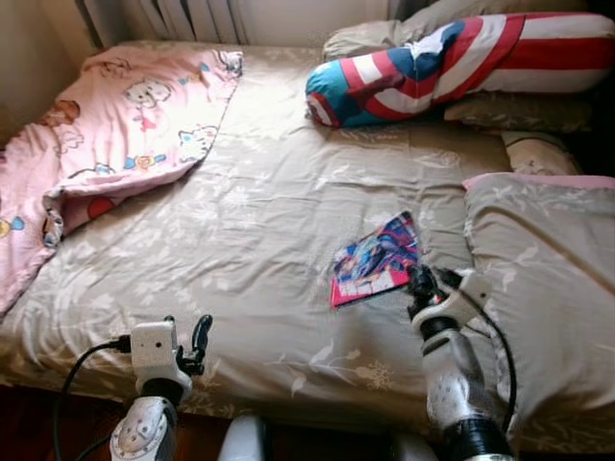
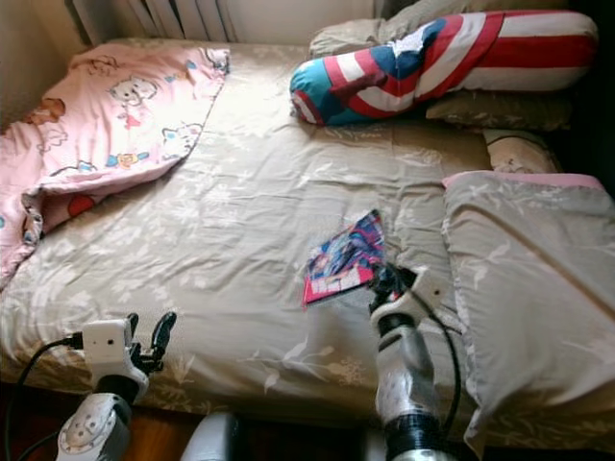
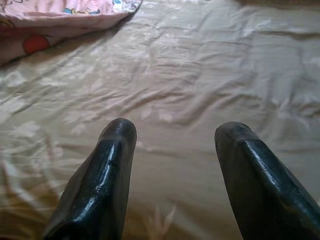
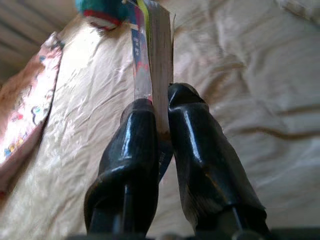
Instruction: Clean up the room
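This is a bedroom in a home. A wide bed [image 1: 240, 240] with a beige flowered sheet takes up most of the view. A pink cartoon-print blanket [image 1: 115, 134] lies crumpled at its far left corner, a striped red, white and blue bolster [image 1: 452, 62] rests near the head, and several beige pillows sit on the right side.

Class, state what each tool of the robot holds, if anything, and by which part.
The right tool pinches the colourful book by its near corner edge. The left tool is open, holding nothing.
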Controlling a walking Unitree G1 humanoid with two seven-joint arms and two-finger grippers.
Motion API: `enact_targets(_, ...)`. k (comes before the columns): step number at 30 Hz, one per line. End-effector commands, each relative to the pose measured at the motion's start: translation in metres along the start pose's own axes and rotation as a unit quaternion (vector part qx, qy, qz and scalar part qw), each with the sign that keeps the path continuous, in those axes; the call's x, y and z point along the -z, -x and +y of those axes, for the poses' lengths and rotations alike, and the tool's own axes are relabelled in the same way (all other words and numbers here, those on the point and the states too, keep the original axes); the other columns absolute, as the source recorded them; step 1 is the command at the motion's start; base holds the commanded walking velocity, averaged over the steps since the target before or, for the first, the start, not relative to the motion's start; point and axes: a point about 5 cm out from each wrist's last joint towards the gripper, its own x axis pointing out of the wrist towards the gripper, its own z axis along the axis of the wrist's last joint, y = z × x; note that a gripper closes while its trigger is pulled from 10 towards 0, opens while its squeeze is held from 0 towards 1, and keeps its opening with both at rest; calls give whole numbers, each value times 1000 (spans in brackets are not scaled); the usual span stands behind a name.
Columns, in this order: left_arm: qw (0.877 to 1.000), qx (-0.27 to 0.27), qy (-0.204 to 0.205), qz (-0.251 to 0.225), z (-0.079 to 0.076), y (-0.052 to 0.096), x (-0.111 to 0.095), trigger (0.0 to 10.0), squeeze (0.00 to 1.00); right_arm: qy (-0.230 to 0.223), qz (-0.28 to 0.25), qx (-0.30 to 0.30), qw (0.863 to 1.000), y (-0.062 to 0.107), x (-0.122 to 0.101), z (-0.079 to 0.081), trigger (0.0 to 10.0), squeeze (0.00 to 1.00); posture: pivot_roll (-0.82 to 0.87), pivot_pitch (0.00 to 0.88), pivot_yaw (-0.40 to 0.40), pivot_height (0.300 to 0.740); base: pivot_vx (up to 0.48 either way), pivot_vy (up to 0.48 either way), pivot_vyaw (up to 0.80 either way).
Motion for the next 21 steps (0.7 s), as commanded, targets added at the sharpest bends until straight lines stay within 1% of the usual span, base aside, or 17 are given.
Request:
enact_targets(1, 1000, 2, -11, 5, 4, 5, -2, 10000, 0, -49, -5, -15, 999, -5, -4, 3, 10000, 0, 95, 219, 59, 653, 0, 0, 0)
enact_targets(3, 1000, 3, -20, 9, 9, 11, -3, 10000, 0, -62, 2, -26, 998, -9, -5, 4, 10000, 0, 117, 244, 74, 653, 0, 0, 0)
enact_targets(5, 1000, 3, -22, 11, 10, 14, -3, 10000, 0, -71, 6, -29, 997, -10, -5, 4, 10000, 0, 125, 253, 77, 653, 0, 0, 0)
enact_targets(6, 1000, 5, -26, 15, 13, 21, -3, 10000, 0, -74, 12, -27, 997, -10, -3, 2, 10000, 0, 141, 262, 82, 653, 0, 0, 0)
enact_targets(7, 1000, 5, -26, 15, 13, 21, -3, 10000, 0, -74, 12, -27, 997, -10, -3, 2, 10000, 0, 141, 262, 82, 653, 0, 0, 0)
enact_targets(9, 999, 6, -34, 25, 17, 32, -2, 10000, 0, -90, 24, -49, 994, -10, -1, 3, 10000, 0, 168, 279, 94, 653, 0, 0, 0)
enact_targets(11, 999, 4, -34, 29, 18, 37, -3, 10000, 0, -88, 31, -50, 994, -10, 0, 0, 10000, 0, 179, 289, 100, 653, 0, 0, 0)
enact_targets(12, 999, 5, -36, 32, 17, 42, -4, 10000, 0, -85, 34, -32, 995, -9, 1, -6, 10000, 0, 185, 302, 104, 653, 0, 0, 0)
enact_targets(17, 998, 18, -41, 47, 14, 52, -4, 10000, 0, -67, 45, 53, 995, -1, 1, -34, 10000, 0, 198, 339, 122, 653, 0, 0, 0)
enact_targets(18, 998, 20, -40, 50, 14, 55, -4, 10000, 0, -43, 49, 69, 995, 2, 1, -40, 10000, 0, 201, 346, 124, 653, 0, 0, 0)
enact_targets(19, 997, 21, -40, 56, 13, 59, -5, 10000, 0, -30, 47, 95, 994, 5, 0, -49, 10000, 0, 203, 352, 126, 653, 0, 0, 0)
enact_targets(20, 997, 21, -40, 56, 13, 59, -5, 10000, 0, -30, 47, 95, 994, 5, 0, -49, 10000, 0, 203, 352, 126, 653, 0, 0, 0)
enact_targets(21, 997, 21, -40, 60, 13, 62, -6, 10000, 0, -32, 48, 108, 992, 7, 0, -53, 10000, 0, 210, 364, 129, 653, 0, 0, 0)
